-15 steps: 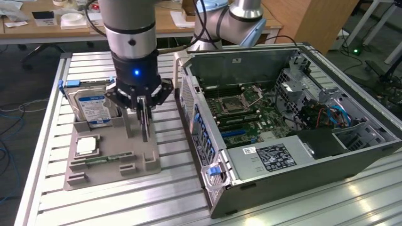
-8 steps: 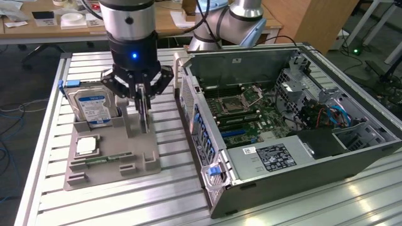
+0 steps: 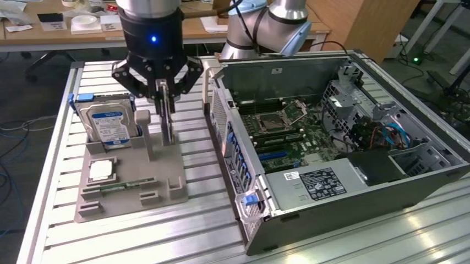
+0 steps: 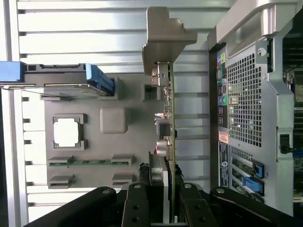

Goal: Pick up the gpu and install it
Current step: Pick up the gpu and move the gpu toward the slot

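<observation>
Pick-up step in hand. End effector [image 3: 167, 110] clenched on gpu [image 3: 169, 132]; card upright on edge at grey holder [image 3: 132, 198] on bench [image 3: 220, 236], beside open case [image 3: 331, 217]. Install not done. Judged need: firm grip, card kept upright, clear of case wall.

The arm [image 3: 283, 25] is made of smooth silver-grey tubes joined by rounded joints, one of them closed by a pale blue cap [image 3: 295, 34]. A thin black cable [image 3: 242, 11] lies against the silver housing. The last segment is a silver-grey cylinder followed by a glossy black drum [image 3: 151, 27] with a small glowing blue light [image 3: 153, 39]. The pincer [image 3: 166, 107] is matt black, built from angular linkage bars hinged in a diamond-like pattern, with slim straight fingers [image 3: 160, 96]. In the wrist view, its black bars [image 4: 142, 208] show round pivot pins [image 4: 137, 187] and small recessed screw heads.
</observation>
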You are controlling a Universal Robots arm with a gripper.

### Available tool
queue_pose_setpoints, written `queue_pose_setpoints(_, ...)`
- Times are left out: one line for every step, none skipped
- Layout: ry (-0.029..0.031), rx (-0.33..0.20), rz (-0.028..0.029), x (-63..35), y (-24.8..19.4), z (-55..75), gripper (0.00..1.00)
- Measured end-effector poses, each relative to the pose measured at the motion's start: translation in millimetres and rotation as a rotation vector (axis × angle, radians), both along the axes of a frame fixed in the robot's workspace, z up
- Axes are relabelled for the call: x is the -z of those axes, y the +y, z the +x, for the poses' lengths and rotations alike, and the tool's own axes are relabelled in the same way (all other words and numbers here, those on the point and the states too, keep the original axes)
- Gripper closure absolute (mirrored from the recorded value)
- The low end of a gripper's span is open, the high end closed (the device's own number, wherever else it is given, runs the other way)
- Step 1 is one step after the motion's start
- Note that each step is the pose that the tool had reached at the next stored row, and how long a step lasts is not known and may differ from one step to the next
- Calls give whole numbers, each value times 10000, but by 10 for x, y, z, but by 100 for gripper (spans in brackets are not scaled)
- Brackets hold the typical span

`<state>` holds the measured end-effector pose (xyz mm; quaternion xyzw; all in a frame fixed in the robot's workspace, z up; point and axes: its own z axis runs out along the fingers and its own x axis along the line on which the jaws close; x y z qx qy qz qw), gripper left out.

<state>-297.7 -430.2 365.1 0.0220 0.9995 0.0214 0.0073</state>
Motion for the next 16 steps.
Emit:
queue_pose_setpoints(0,0,0,-45,0,0,72)
queue_pose_setpoints(0,0,1,-90,0,0,72)
queue_pose_setpoints(0,0,1,-135,0,0,72)
queue_pose_setpoints(1,0,0,-184,0,0,72)
queue_pose_setpoints(-1,0,0,-229,0,0,72)
queue_pose_setpoints(-1,0,1,-274,0,0,72)
queue_pose_setpoints(0,0,1,-319,0,0,72)
queue_pose_setpoints(-1,0,1,-364,0,0,72)
queue_pose_setpoints(-1,0,1,-409,0,0,72)
queue_pose_setpoints(0,-1,0,-426,0,1,72)
queue_pose_setpoints(-1,0,3,-425,0,0,72)
queue_pose_setpoints(-2,0,3,-425,0,0,72)
queue_pose_setpoints(-1,-1,3,-426,0,0,72)
queue_pose_setpoints(-1,-1,2,-426,0,0,72)
queue_pose_setpoints(1,-2,1,-427,0,5,72)
queue_pose_setpoints(2,-2,0,-428,0,17,72)
